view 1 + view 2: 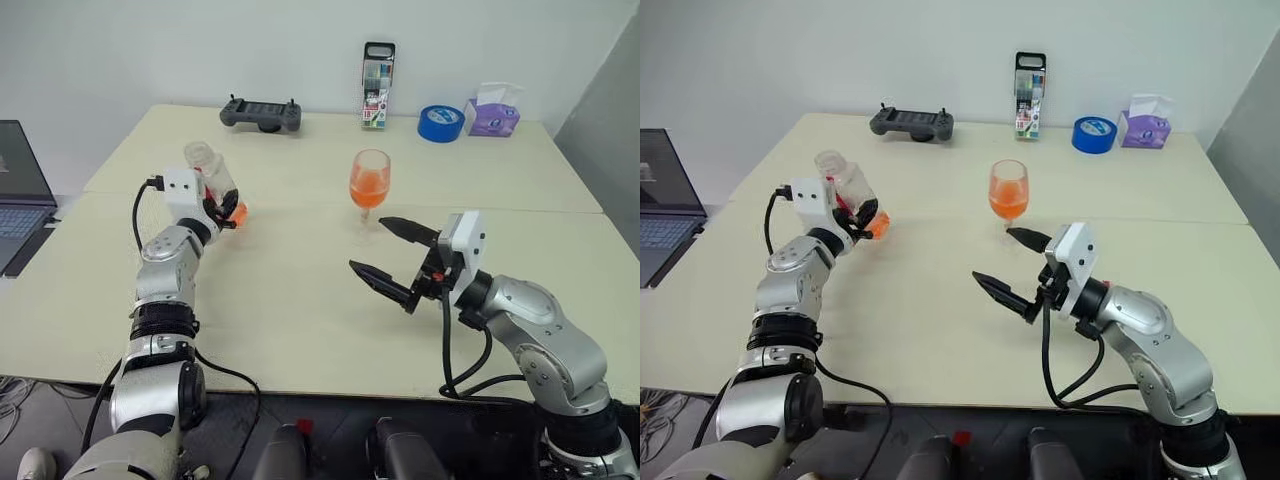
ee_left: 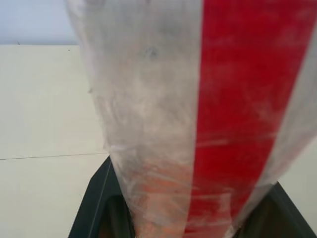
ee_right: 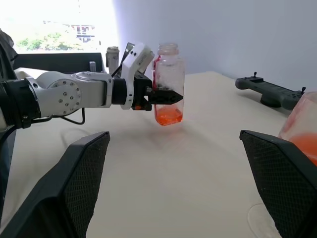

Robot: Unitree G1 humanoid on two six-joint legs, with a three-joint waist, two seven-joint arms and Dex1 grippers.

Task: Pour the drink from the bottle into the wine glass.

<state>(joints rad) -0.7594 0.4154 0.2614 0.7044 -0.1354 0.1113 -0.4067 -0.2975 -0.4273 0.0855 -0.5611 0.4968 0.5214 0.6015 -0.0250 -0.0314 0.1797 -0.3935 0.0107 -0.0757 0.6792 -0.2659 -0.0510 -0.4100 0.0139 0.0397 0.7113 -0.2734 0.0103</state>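
The left tool [image 1: 222,210] gripped the bottle [image 3: 168,82] upright, just above the tabletop [image 1: 300,320] toward its left edge, with a little drink [image 3: 169,116] at its base. The wine glass [image 1: 369,190], half full, stood mid-tabletop. The right tool [image 1: 392,258] hung wide open, empty, near the glass.

The small clear plastic bottle [image 3: 168,82] bears a red strip, with bright orange liquid [image 3: 168,116] at its bottom. The clear stemmed wine glass [image 1: 369,190] shows orange. The desk [image 1: 300,300] is cream.
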